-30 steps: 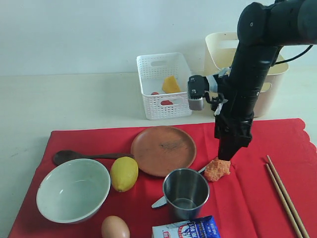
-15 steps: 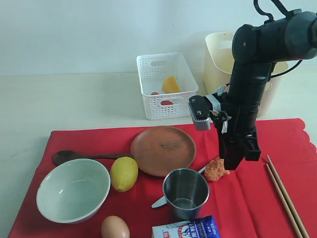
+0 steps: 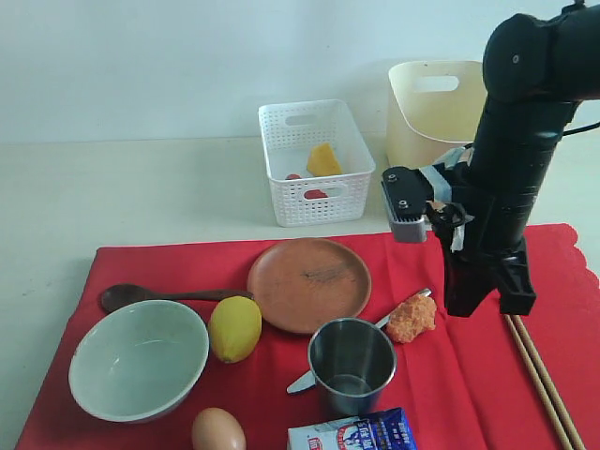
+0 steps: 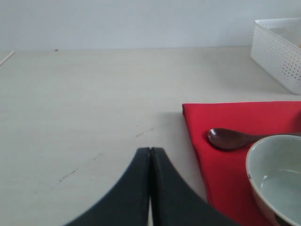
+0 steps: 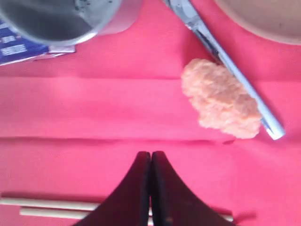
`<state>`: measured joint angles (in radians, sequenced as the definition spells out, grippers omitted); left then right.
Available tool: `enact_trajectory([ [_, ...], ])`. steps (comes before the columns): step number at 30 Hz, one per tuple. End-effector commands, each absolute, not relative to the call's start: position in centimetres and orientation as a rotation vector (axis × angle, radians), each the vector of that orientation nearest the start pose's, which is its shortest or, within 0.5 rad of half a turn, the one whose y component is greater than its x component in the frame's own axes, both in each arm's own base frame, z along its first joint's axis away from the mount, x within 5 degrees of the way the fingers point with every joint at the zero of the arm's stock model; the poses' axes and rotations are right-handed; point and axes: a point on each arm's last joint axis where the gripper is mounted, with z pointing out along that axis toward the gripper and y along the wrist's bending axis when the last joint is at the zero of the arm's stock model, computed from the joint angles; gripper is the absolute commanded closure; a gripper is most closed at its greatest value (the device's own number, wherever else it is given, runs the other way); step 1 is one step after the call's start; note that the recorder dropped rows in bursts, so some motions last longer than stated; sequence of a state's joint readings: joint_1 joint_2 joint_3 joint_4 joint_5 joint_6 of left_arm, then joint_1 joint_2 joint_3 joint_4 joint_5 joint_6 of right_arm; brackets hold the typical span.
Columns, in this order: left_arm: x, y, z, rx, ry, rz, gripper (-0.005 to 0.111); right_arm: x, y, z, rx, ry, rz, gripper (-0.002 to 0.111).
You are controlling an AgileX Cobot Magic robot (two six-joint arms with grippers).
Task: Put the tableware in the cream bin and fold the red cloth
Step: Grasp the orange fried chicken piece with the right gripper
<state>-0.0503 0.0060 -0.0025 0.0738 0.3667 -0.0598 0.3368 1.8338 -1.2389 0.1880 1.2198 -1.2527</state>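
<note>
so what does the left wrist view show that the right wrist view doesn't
Only the left wrist view: bare table, the white basket corner, the wooden spoon, the bowl and the shut left gripper.
Only the right wrist view: the steel cup, knife, orange food lump by the knife, chopsticks, a plate edge, a carton corner, and the shut right gripper, holding nothing.
Both: the red cloth.
</note>
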Motion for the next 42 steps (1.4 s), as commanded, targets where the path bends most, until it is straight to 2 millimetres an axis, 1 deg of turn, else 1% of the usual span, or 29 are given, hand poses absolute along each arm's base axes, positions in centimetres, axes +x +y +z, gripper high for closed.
enact_trajectory([
  [1,5.3,0.0,18.1,0.035,1.841,-0.003,0.107,29.0,12.1,20.1,-2.177,2.303,0.383,0.108],
  [6,5.3,0.0,18.1,0.035,1.841,-0.003,0.107,28.9,12.2,18.7,-2.249,2.261,0.456,0.108],
  [8,5.3,0.0,18.1,0.035,1.841,-0.003,0.107,29.0,12.3,18.0,-2.261,2.260,0.468,0.106],
  [11,5.3,0.0,18.1,0.035,1.841,-0.003,0.107,29.8,12.6,16.8,-2.217,2.257,0.444,0.094],
  [14,5.3,0.0,18.1,0.035,1.841,-0.003,0.107,30.4,12.8,15.8,-2.200,2.243,0.408,0.076],
  [15,5.3,0.0,18.1,0.035,1.841,-0.003,0.107,30.7,12.8,15.4,-2.211,2.215,0.392,0.069],
  [16,5.3,0.0,18.1,0.035,1.841,-0.003,0.107,30.8,12.9,15.2,-2.226,2.188,0.382,0.064],
  [18,5.3,0.0,18.1,0.035,1.841,-0.003,0.107,31.3,13.0,14.8,-2.218,2.152,0.339,0.055],
  [21,5.3,0.0,18.1,0.035,1.841,-0.003,0.107,31.9,13.1,14.8,-2.176,2.125,0.274,0.048],
  [24,5.3,0.0,18.1,0.035,1.841,-0.003,0.107,32.1,13.1,14.8,-2.165,2.118,0.257,0.044],
  [29,5.3,0.0,18.1,0.035,1.841,-0.003,0.107,32.1,13.1,14.6,-2.168,2.122,0.262,0.045],
  [37,5.3,0.0,18.1,0.035,1.841,-0.003,0.107,32.4,13.1,12.0,-2.213,2.158,0.280,0.045],
  [40,5.3,0.0,18.1,0.035,1.841,-0.003,0.107,32.4,13.0,11.6,-2.225,2.159,0.275,0.045],
  [42,5.3,0.0,18.1,0.035,1.841,-0.003,0.107,32.4,13.0,11.6,-2.225,2.159,0.275,0.049],
])
